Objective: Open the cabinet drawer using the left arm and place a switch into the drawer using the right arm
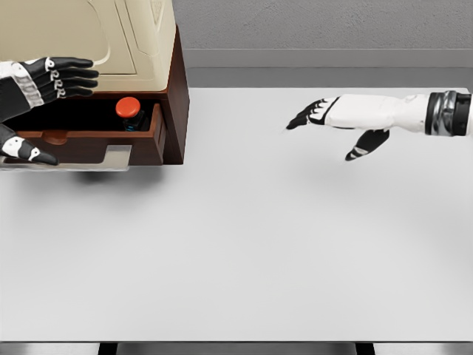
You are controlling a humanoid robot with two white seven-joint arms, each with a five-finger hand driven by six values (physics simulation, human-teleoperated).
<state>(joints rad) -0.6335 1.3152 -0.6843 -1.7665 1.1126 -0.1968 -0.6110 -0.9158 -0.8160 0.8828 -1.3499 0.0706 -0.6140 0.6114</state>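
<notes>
Right hand (314, 113) hovers over the white table (244, 244), fingers spread, holding nothing — your red-capped button switch (128, 110) sits inside the open brown wooden drawer (89, 140). Likely light, rigid; grip its body.

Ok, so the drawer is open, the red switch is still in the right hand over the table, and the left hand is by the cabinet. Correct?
Not quite. The head view shows the right hand open and empty over the table; the red switch already sits inside the open drawer. The left hand is by the cabinet, as you said.
</notes>
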